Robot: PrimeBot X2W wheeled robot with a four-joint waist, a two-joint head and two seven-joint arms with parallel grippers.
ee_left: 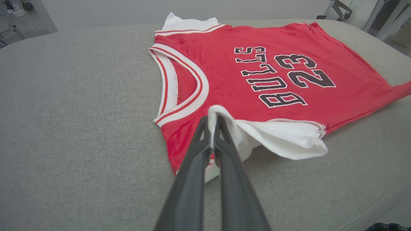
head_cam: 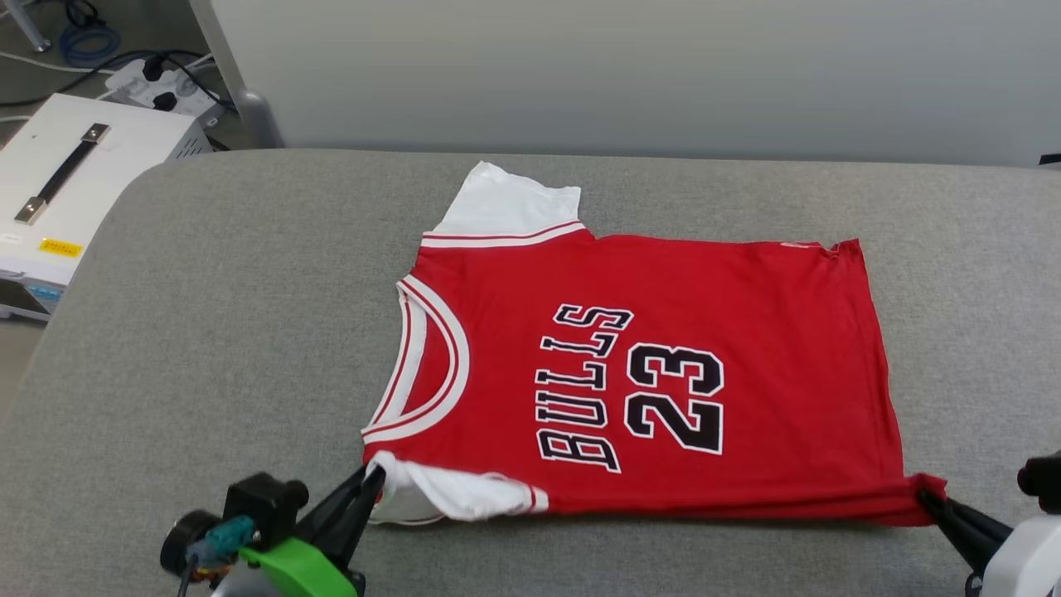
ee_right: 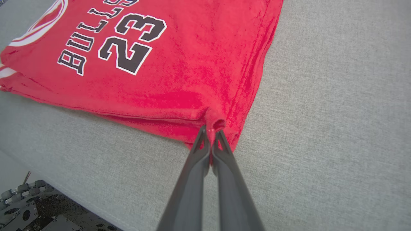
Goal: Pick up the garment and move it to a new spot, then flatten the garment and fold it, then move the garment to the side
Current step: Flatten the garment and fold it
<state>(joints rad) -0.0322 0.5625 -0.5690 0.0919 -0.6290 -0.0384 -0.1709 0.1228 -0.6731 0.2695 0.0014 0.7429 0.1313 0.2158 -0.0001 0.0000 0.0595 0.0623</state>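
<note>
I see the shirt (head_cam: 663, 365) lying face up and mostly flat in the middle of the grey padded table (head_cam: 207, 332). Its collar (head_cam: 431, 356) points to 9 o'clock and its hem to 3 o'clock. The far sleeve (head_cam: 506, 203) sticks out at 12 o'clock.

My left gripper (head_cam: 373, 481), at 7 o'clock in the head view, is closed on the shirt. The left wrist view shows white cloth from the near sleeve (ee_left: 282, 138) nipped between the two dark fingers, with the rest of that sleeve crumpled beside them. My right gripper (head_cam: 924, 497), at 4 o'clock, is clamped on the near hem corner (ee_right: 215, 123). The red cloth bunches into a small pucker at the fingertips, and a ridge runs along the near edge between the two holds.

I judge the shirt to be light, thin and limp. It will follow a pull at once, sag between the holds and crease wherever it goes slack. It looks neither slippery nor fragile, though the small bite on the sleeve could slip out under a sharp tug.

The two near corners seem the right places to hold it. For the fold, I would want the near edge taut between the grippers, with both layers caught at the hem. I cannot tell whether the right pinch holds both.

A white box with a handle (head_cam: 66, 182) sits off the table at 10 o'clock, well apart from the shirt.
</note>
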